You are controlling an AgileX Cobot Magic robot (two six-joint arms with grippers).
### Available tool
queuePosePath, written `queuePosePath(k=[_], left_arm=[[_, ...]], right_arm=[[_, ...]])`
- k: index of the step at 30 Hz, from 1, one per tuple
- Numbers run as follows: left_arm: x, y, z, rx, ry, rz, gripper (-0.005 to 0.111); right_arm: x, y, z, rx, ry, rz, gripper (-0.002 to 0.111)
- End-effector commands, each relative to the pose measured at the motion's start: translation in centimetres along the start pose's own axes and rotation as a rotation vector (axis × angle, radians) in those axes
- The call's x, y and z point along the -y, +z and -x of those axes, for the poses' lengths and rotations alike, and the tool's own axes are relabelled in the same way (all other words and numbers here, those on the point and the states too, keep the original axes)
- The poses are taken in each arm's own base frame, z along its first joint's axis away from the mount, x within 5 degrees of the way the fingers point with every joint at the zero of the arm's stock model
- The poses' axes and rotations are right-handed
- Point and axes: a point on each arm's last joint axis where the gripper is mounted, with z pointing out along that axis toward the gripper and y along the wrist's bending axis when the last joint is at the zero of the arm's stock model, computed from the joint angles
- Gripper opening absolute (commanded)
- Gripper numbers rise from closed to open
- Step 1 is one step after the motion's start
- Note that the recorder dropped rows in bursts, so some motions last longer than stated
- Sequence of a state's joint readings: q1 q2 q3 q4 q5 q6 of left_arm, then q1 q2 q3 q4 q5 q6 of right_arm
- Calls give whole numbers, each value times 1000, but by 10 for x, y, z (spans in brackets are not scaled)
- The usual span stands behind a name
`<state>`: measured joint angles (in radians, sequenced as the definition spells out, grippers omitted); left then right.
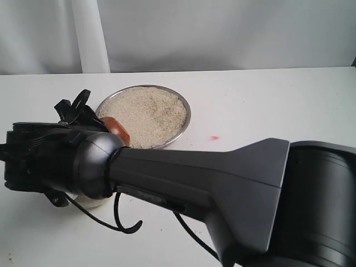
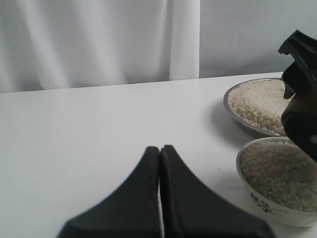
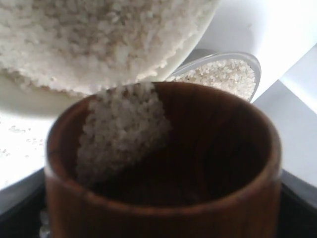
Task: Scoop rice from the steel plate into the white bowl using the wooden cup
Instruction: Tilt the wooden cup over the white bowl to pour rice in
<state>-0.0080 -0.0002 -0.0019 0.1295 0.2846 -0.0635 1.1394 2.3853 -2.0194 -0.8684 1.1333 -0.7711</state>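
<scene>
The right fingers (image 3: 17,203) grasp the wooden cup (image 3: 163,198), which is tilted at the white bowl (image 2: 262,203). Rice (image 3: 119,134) lies at the cup's lip. The bowl is full of rice. The steel plate (image 2: 246,126), also with rice, stands just beside it on the desk (image 1: 267,100). In the exterior view the right arm (image 1: 222,183) hides most of the bowl. The left fingers (image 2: 143,198) are pressed together and empty.

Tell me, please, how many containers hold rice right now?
3: the steel plate, the white bowl beside it, and the wooden cup tipped at that bowl's rim. The arm may hide others.
</scene>
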Motion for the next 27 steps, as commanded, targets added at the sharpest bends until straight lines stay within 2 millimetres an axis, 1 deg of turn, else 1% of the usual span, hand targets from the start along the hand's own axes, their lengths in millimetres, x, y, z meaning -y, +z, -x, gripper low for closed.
queuePosePath(k=[1, 6, 16, 21, 25, 27], left_arm=[[0, 0, 0, 9, -13, -6, 0], [0, 0, 0, 9, -13, -6, 0], [0, 0, 0, 9, -13, -6, 0], [0, 0, 0, 9, -13, -6, 0], [0, 0, 0, 9, -13, -6, 0], [0, 0, 0, 9, -13, -6, 0]], right_arm=[[-1, -5, -4, -48, -54, 15, 0], [-3, -6, -5, -67, -81, 37, 0], [2, -6, -10, -114, -118, -11, 0], [1, -6, -5, -61, -102, -9, 0], [4, -9, -4, -87, -127, -45, 0], [4, -10, -2, -70, -121, -48, 0]])
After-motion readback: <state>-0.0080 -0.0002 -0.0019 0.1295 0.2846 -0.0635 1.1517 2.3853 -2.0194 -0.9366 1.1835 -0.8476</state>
